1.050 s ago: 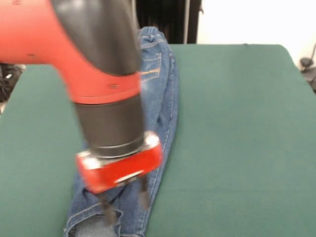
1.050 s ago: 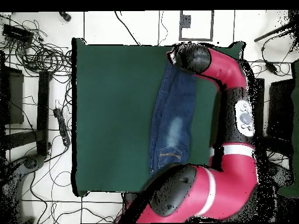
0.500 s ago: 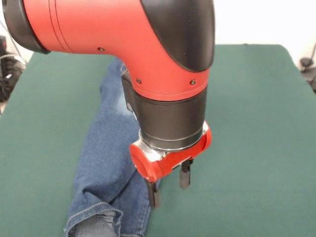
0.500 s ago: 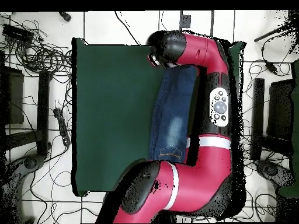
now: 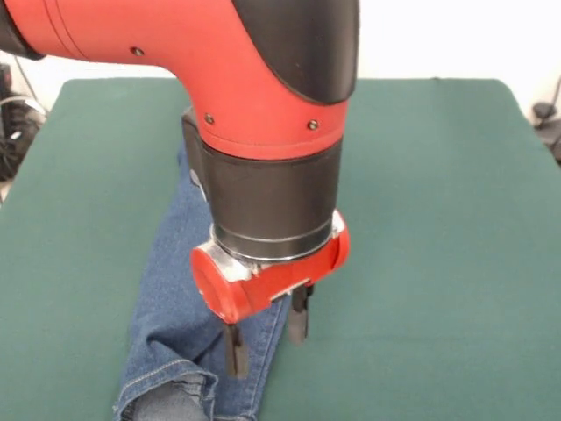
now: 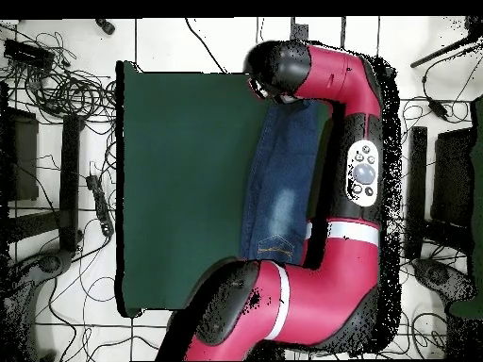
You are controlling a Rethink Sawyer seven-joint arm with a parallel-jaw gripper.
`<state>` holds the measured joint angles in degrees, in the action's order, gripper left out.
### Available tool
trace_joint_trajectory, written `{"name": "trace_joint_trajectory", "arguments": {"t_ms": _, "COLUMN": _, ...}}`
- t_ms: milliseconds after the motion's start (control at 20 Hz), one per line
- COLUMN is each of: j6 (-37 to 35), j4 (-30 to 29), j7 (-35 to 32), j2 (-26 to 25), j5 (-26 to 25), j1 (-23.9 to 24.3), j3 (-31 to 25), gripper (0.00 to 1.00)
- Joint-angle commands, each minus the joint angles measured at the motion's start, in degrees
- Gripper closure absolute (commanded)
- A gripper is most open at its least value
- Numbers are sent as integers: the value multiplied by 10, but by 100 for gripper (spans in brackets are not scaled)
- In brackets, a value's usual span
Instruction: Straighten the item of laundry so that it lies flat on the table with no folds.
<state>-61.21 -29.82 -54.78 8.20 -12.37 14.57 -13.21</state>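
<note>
The item of laundry (image 5: pixel 171 298), a small pair of blue jeans, lies as a long narrow strip on the green table (image 5: pixel 438 219), left of centre in the front view. Its near cuff end (image 5: pixel 166 395) is rumpled and turned over at the bottom edge. My gripper (image 5: pixel 267 338) hangs open over the strip's right edge, one finger over denim and the other over green cloth, nothing between them. Overhead, the jeans (image 6: pixel 281 179) run lengthwise on the table (image 6: pixel 179 170), with the pocket end near the base, and the arm's wrist (image 6: pixel 278 68) covers their far end and the gripper.
The red arm (image 6: pixel 363 179) lies along the table's right side in the overhead view, covering that edge. Cables (image 6: pixel 57 90) and stands (image 6: pixel 68 179) crowd the floor to the left. The cloth to the right of the jeans in the front view (image 5: pixel 456 333) is bare.
The arm moved a little sideways and the gripper went from over the cuffs to the strip's right edge, then shifted slightly back left in the front view. The jeans have not moved.
</note>
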Motion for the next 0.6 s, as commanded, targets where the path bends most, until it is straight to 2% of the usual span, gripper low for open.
{"name": "trace_joint_trajectory", "arguments": {"t_ms": 50, "j6": 17, "j4": -136, "j7": -44, "j2": 13, "j5": -14, "j1": 4, "j3": 11, "gripper": 0}}
{"name": "trace_joint_trajectory", "arguments": {"t_ms": 600, "j6": 52, "j4": -232, "j7": -48, "j2": 56, "j5": -21, "j1": 17, "j3": 37, "gripper": 0}}
